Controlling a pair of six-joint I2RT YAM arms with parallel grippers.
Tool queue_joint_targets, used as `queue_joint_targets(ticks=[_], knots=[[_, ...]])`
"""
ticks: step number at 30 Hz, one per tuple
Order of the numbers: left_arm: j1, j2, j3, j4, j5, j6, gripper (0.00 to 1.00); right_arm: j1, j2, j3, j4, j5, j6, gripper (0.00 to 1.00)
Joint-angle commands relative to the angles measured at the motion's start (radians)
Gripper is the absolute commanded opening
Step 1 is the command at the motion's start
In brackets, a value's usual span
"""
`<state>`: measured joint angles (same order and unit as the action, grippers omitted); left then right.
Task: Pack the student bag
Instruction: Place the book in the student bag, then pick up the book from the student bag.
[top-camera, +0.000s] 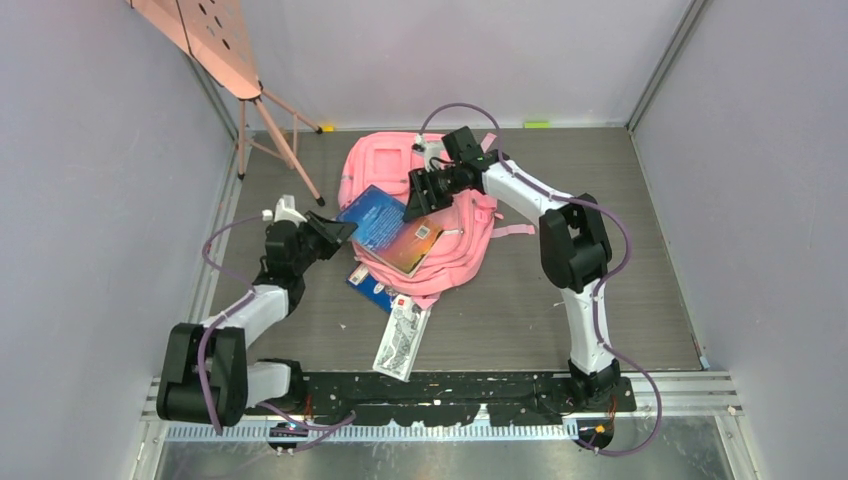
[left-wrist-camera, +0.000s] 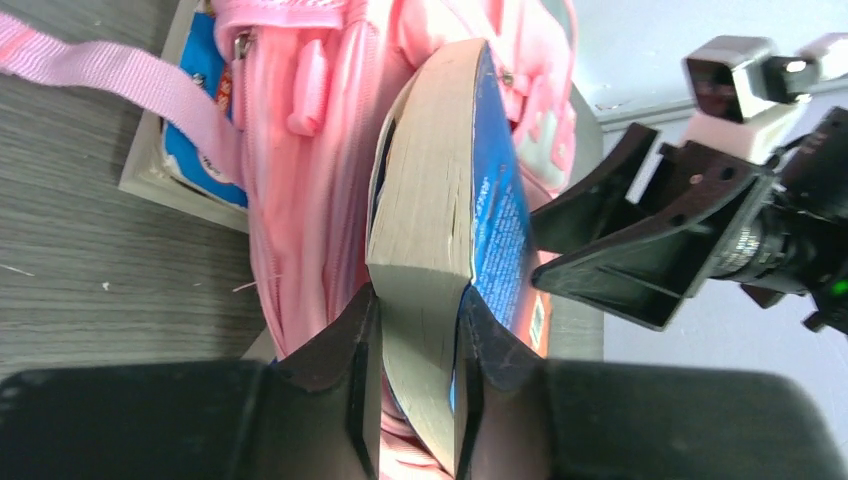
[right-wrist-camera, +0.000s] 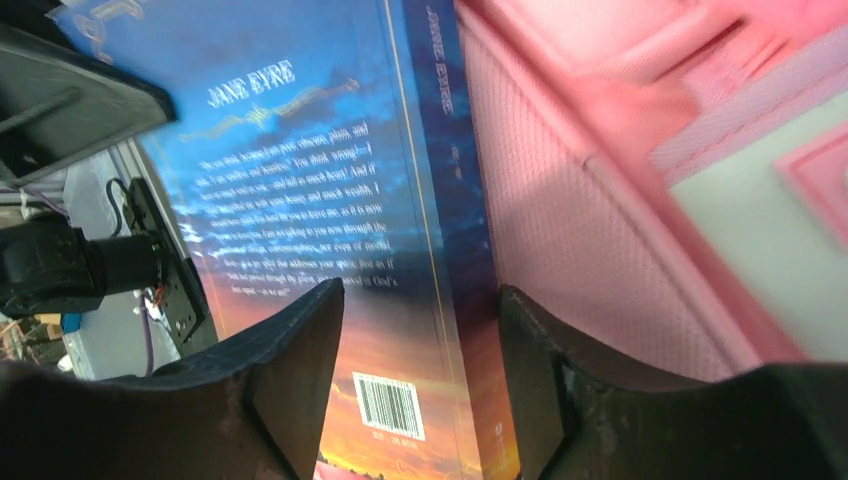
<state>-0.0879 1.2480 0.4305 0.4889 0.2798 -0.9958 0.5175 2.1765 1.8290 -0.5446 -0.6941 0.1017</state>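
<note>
The student bag (top-camera: 455, 215), pink and soft, lies flat in the middle of the table. A thick blue and orange paperback book (top-camera: 392, 228) rests slanted on top of it. My left gripper (top-camera: 338, 232) is shut on the book's left end; in the left wrist view both fingers (left-wrist-camera: 355, 350) clamp the page block (left-wrist-camera: 430, 200) just above the bag (left-wrist-camera: 300, 190). My right gripper (top-camera: 420, 196) is at the middle of the book's far right long edge with its jaws apart. In the right wrist view the back cover and spine (right-wrist-camera: 400, 250) show between its spread fingers (right-wrist-camera: 295, 370), beside the pink fabric (right-wrist-camera: 600, 200).
A blue and white booklet (top-camera: 372, 285) pokes out from under the bag's near side, and a white patterned flat item (top-camera: 402, 340) lies in front of it. A pink folding stand (top-camera: 215, 40) leans at the back left. Grey walls close in on both sides.
</note>
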Motion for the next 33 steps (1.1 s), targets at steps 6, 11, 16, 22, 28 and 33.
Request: queue_joint_targets(ticks=[6, 11, 16, 22, 28, 33], knots=[[0.003, -0.322, 0.020, -0.012, 0.102, 0.174, 0.00, -0.013, -0.281, -0.266, 0.288, 0.005, 0.219, 0.82], [0.004, -0.458, 0.073, -0.078, 0.239, 0.224, 0.00, -0.042, -0.444, -0.407, 0.407, -0.053, 0.285, 0.86], [0.003, -0.537, 0.148, -0.083, 0.381, 0.220, 0.00, -0.042, -0.577, -0.470, 0.436, -0.125, 0.277, 0.89], [0.004, -0.561, 0.197, 0.018, 0.435, 0.109, 0.00, -0.041, -0.637, -0.492, 0.378, -0.188, 0.240, 0.92], [0.003, -0.539, 0.219, 0.142, 0.470, 0.016, 0.00, -0.024, -0.646, -0.531, 0.370, -0.205, 0.208, 0.92], [0.003, -0.528, 0.235, 0.168, 0.491, -0.006, 0.00, 0.005, -0.638, -0.537, 0.433, -0.256, 0.240, 0.92]])
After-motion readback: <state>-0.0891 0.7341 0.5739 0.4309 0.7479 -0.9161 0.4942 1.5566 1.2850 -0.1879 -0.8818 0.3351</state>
